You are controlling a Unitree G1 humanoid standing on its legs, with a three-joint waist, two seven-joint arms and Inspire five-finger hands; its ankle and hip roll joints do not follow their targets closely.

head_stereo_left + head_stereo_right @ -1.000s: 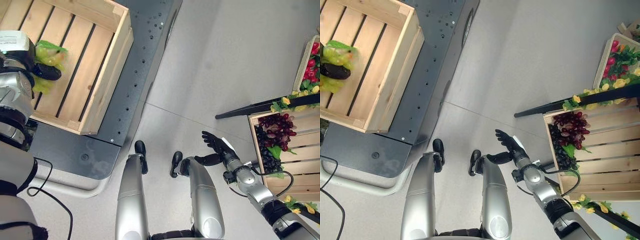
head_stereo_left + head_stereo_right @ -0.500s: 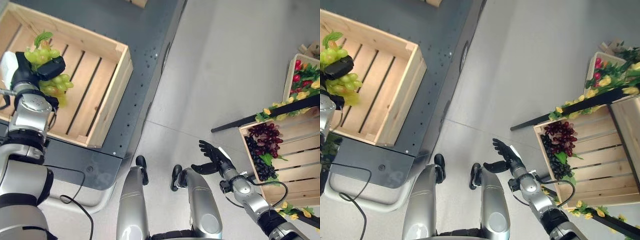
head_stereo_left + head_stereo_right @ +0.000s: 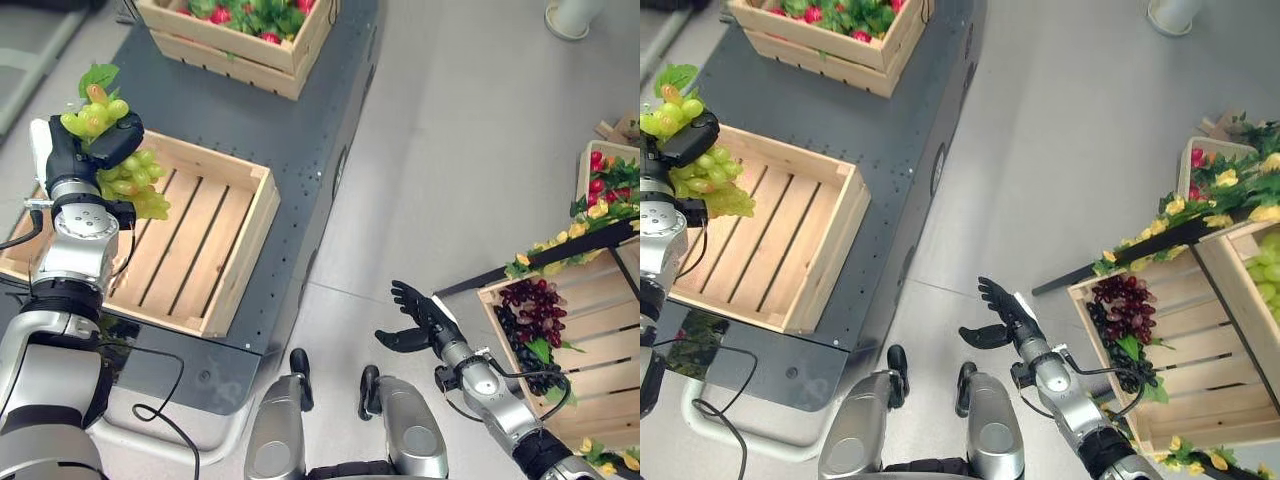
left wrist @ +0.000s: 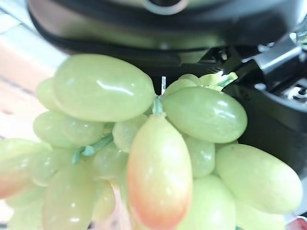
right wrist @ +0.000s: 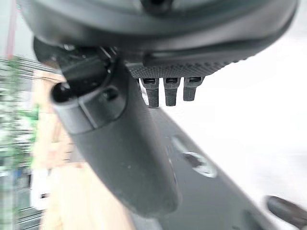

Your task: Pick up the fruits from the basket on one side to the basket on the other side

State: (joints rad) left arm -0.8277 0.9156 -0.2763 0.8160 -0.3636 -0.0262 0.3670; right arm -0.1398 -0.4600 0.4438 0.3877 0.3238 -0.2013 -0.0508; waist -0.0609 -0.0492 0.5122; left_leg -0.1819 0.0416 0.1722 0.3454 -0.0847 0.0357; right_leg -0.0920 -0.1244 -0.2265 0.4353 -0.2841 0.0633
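My left hand (image 3: 88,150) is shut on a bunch of green grapes (image 3: 132,178) with a leaf, held over the left end of an empty wooden crate (image 3: 231,250) on the dark platform. Up close the green grapes (image 4: 158,158) press against the left hand (image 4: 268,110). My right hand (image 3: 425,320) hangs open above the floor, empty, short of a wooden crate (image 3: 590,330) at the right that holds dark purple grapes (image 3: 535,320). In its wrist view the right hand (image 5: 129,148) shows straight fingers.
A second crate (image 3: 240,55) with red fruit and leaves sits at the back of the dark platform (image 3: 300,140). At the right, a stand with a black bar (image 3: 540,265) carries yellow flowers, another crate of red fruit (image 3: 600,175) and green grapes (image 3: 1265,275). Grey floor lies between.
The camera has tilted up, showing the far crate. My left hand with the green grapes has risen over the crate's left end. The right hand has kept its open pose.
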